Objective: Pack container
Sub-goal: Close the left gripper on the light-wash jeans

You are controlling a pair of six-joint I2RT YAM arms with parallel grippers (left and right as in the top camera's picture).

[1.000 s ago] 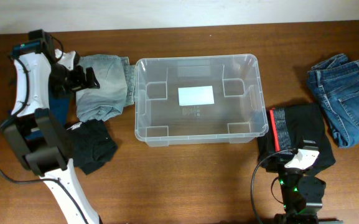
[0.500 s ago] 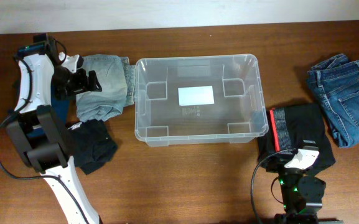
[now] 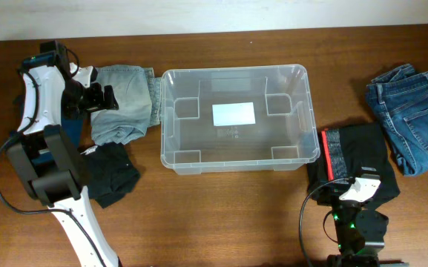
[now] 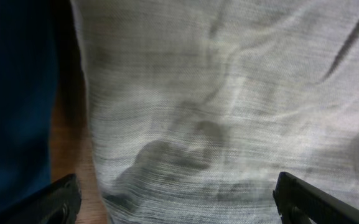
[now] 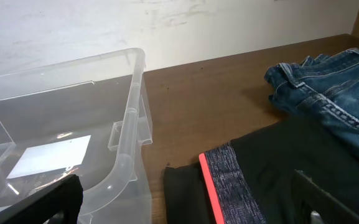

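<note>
Left gripper [image 3: 104, 97] near the table's [image 3: 273, 215] left edge, spread wide over pale folded jeans [image 3: 128, 96]; black garment [image 3: 113, 176] in front. Container [image 3: 232, 71] at the middle, just beside those jeans. Right gripper [image 3: 362, 187], also spread, over red-striped black cloth [image 3: 358, 148] at the front edge; blue jeans [image 3: 410, 111] rightmost.

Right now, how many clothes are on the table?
5: pale jeans left of the tub, black top below them, black red-striped garment lower right, blue jeans far right, dark blue garment under the left arm. More may hide under the left arm.
</note>
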